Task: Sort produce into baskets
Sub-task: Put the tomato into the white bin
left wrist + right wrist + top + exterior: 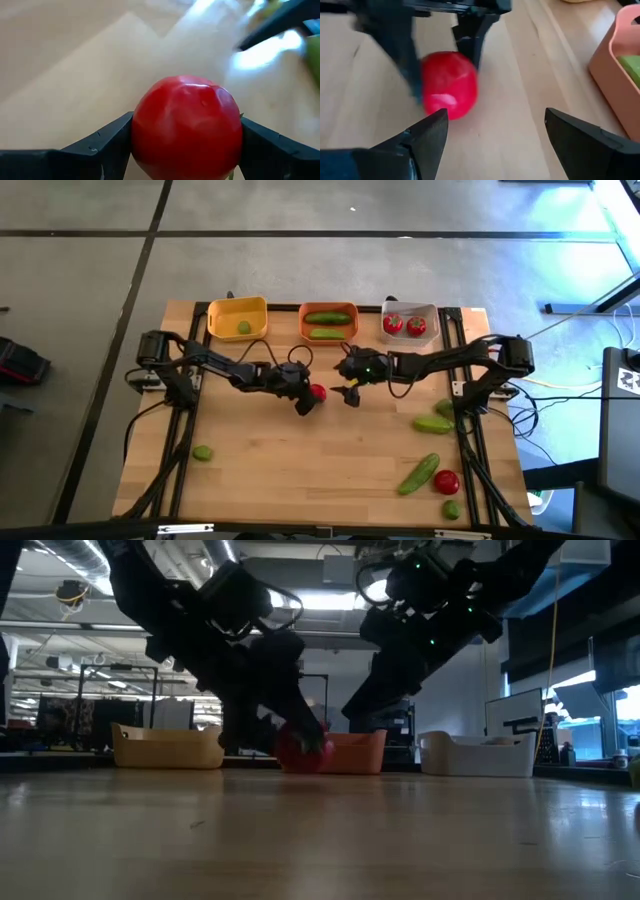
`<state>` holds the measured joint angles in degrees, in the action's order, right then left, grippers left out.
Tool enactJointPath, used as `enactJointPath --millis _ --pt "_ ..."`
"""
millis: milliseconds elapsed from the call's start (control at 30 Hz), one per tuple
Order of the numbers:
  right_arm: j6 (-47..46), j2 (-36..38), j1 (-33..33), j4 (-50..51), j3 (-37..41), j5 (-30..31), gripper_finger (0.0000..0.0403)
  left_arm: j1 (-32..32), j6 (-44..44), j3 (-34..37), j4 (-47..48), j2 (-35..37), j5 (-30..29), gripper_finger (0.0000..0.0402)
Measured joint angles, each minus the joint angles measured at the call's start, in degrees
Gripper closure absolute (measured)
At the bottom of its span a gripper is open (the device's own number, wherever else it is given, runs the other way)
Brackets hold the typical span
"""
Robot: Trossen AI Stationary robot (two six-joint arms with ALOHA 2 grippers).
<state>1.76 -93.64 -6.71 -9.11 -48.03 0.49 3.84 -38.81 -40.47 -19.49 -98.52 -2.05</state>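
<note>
The left gripper (pixel 311 399) clamps a tomato (pixel 318 392) at mid-surface, low, probably to carry it to the white basket (pixel 432 311) at 1 o'clock. The right gripper (pixel 349 392), just beside, stands wide and empty.

Red tomato (pixel 317 392) showing glossy between black fingers (pixel 105 145); two more red tomatoes (pixel 404 324) sitting in white basket (pixel 432 311). Green cucumbers (pixel 327 325) lying in orange basket (pixel 303 320); pale green lime (pixel 244 328) resting in yellow basket (pixel 216 318). Table (pixel 300 460) showing light tan wood grain
</note>
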Motion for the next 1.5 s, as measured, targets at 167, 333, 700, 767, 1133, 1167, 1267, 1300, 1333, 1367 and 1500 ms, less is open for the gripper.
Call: enactJointPath --millis 167,333,700,767,1133,1167,1267,1300,1333,1367,1500 --pt "0.02 -0.23 -0.03 -0.73 0.04 0.00 0.0084 0.66 -1.82 -0.04 -1.10 -0.38 4.69 0.0107" --pt "0.04 -0.23 -0.03 -1.57 0.04 0.00 0.0084 0.67 -1.79 -0.04 -0.47 -0.47 4.13 0.0105" --pt "0.04 -0.23 -0.05 -1.42 0.04 0.00 0.0084 0.76 -4.80 -0.04 3.38 -0.43 -0.73 0.0103" --pt "0.04 -0.23 -0.05 -1.42 0.04 0.00 0.0084 0.76 -4.53 -0.04 3.42 -0.43 -0.76 0.0103" --pt "-0.25 -0.22 -0.05 -1.43 0.04 -0.70 0.0084 0.65 -4.57 -0.11 4.55 -0.32 -5.32 0.0084" --pt "-0.25 -0.21 -0.05 -1.44 0.04 -0.70 0.0084 0.65 -4.61 -0.10 5.10 -0.33 -5.30 0.0078" --pt "-0.29 -0.21 -0.05 -1.44 0.04 -0.72 0.0084 0.67 -5.71 0.02 6.85 -0.50 -5.28 0.0058" --pt "-0.31 -0.21 -0.05 -1.44 0.04 -0.74 0.0084 0.67 -5.91 0.02 6.77 -0.50 -4.84 0.0053" --pt "-0.31 -0.21 -0.05 -1.44 0.04 -0.74 0.0084 0.67 -5.70 0.02 6.83 -0.38 -4.46 0.0049" --pt "-0.33 -0.21 -0.05 -1.46 0.04 -0.76 0.0084 0.67 -5.06 0.02 7.03 -0.27 -4.36 0.0046" --pt "-0.38 -0.18 -0.05 -1.46 0.04 -0.99 0.0084 0.72 -4.42 0.02 7.19 0.18 -4.14 0.0041"
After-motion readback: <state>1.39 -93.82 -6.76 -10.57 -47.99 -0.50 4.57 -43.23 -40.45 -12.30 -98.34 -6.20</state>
